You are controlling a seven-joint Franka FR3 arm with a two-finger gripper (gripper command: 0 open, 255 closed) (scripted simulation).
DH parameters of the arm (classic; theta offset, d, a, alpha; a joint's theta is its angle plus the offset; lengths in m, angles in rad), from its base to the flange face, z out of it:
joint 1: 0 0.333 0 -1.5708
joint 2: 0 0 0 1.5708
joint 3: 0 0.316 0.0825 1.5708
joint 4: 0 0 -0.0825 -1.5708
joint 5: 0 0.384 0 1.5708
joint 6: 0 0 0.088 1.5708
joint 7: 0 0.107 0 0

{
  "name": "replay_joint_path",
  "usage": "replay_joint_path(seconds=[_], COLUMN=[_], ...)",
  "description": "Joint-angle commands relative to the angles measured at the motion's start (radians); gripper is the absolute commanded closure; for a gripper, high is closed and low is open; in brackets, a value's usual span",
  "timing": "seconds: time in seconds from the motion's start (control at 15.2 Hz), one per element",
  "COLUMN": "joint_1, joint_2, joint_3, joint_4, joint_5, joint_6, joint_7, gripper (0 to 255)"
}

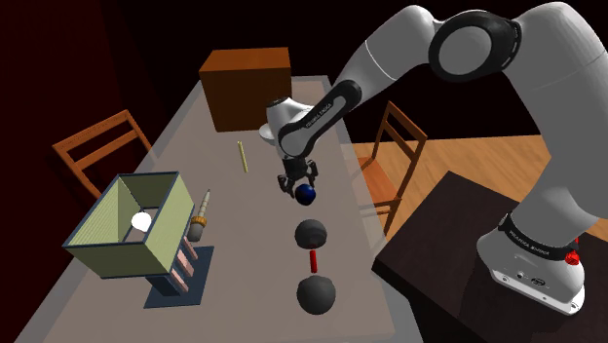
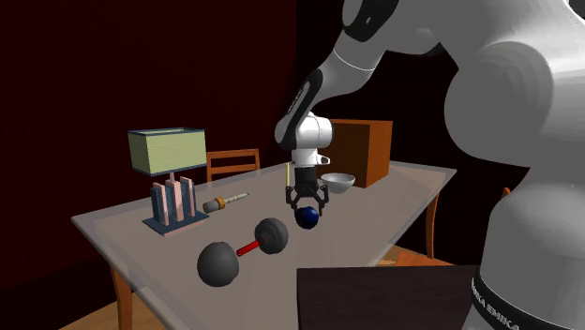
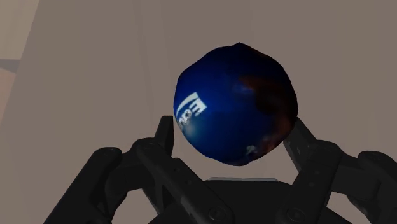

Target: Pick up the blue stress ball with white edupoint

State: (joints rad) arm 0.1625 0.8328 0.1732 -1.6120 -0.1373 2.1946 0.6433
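My jaws are pinching the blue ball from both sides, w/ its white logo facing the wrist cam. Ball sits at my tips, low over the tabletop, near one end of the dumbbell & well apart from the lamp. Can't tell if it's clear of the surface yet. Step in hand, I reckon: grasp made, lift due. Next move prob calls for a straight pull up w/ steady squeeze. A soft round ball could squirt out if I tilt or ease off.
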Motion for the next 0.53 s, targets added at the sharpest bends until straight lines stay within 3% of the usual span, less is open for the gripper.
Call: replay_joint_path(seconds=[0.0, 0.46], joint_1=[-0.001, -0.008], joint_2=[-0.02, -0.091], joint_3=[0.003, 0.012], joint_4=[-0.009, -0.026], joint_5=[0.003, 0.013], joint_6=[-0.012, -0.065], joint_7=[0.0, -0.004], gripper=[255, 255])
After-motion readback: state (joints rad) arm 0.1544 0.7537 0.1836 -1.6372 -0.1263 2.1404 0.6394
